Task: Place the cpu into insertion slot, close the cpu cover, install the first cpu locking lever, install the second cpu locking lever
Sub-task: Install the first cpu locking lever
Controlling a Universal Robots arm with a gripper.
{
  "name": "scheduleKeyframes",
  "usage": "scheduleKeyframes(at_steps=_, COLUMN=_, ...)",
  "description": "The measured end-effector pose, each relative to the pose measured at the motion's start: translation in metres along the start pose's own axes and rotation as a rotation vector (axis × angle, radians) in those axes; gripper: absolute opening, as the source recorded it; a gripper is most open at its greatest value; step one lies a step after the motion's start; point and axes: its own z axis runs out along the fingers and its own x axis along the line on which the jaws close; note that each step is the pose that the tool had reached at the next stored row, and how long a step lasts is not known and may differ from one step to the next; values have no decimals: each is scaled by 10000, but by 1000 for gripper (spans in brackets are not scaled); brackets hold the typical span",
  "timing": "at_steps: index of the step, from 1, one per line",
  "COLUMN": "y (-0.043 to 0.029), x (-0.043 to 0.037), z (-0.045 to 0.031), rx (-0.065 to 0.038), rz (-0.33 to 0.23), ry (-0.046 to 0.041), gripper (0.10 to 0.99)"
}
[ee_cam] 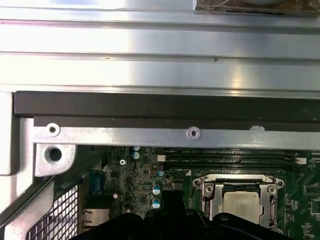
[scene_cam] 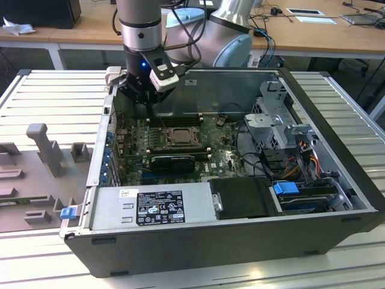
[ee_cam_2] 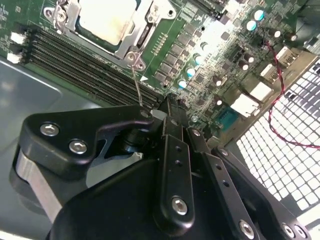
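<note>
A ribbed metal counter (scene_cam: 352,102) carries an open computer case (scene_cam: 240,241) lying on its side, with wooden desks (scene_cam: 84,33) behind it.

The cpu (ee_cam_2: 107,20) (ee_cam: 241,205) lies flat in the insertion slot (scene_cam: 174,138), its pale metal top facing up out of the case. Being square, it has no long axis, and its edges run in line with the slot's frame. In both wrist views the cpu cover (ee_cam_2: 121,48) (ee_cam: 235,180) is folded down flat around the chip, which shows through its window.

In the second wrist view a thin locking lever (ee_cam_2: 136,85) rises from the screw at one corner of the cover. Its long axis slants away from the slot, across the long black memory slots (ee_cam_2: 75,65) (ee_cam: 230,159), and its far end meets the black body of the hand (ee_cam_2: 170,107) (ee_cam: 172,202). Whether the hand is clenched on the lever or released cannot be told.

In the exterior view the hand (scene_cam: 143,103) hangs from the upright arm just beyond the slot's far corner, toward the exterior view's left and close to the case's back wall.

The slot sits near the middle of the green circuit board (scene_cam: 219,159). The second wrist view shows a perforated grille (ee_cam_2: 280,150) at the board's edge. A silver power supply box (scene_cam: 156,205) fills the near side of the case. Grey moulded fixtures (scene_cam: 45,147) stand on the counter at the exterior view's left, well apart from the board.
</note>
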Motion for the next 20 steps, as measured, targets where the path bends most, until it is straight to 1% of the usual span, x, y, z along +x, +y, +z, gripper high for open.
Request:
scheduleKeyframes(at_steps=6, y=7, x=-66, z=4, rx=-2, rz=1, ry=-1, gripper=106)
scheduleKeyframes(at_steps=10, y=8, x=-143, z=5, rx=0, rz=1, ry=4, gripper=106)
scheduleKeyframes(at_steps=11, y=7, x=-172, z=6, rx=0, rz=2, ry=5, gripper=106)
scheduleKeyframes(at_steps=14, y=5, x=-307, z=10, rx=-1, rz=2, ry=11, gripper=106)
scheduleKeyframes(at_steps=16, y=4, x=-361, z=11, rx=-1, rz=-1, ry=15, gripper=106)
scheduleKeyframes(at_steps=18, y=4, x=-394, z=13, rx=-1, rz=3, ry=17, gripper=106)
scheduleKeyframes(at_steps=20, y=2, x=-495, z=18, rx=-2, rz=2, ry=21, gripper=106)
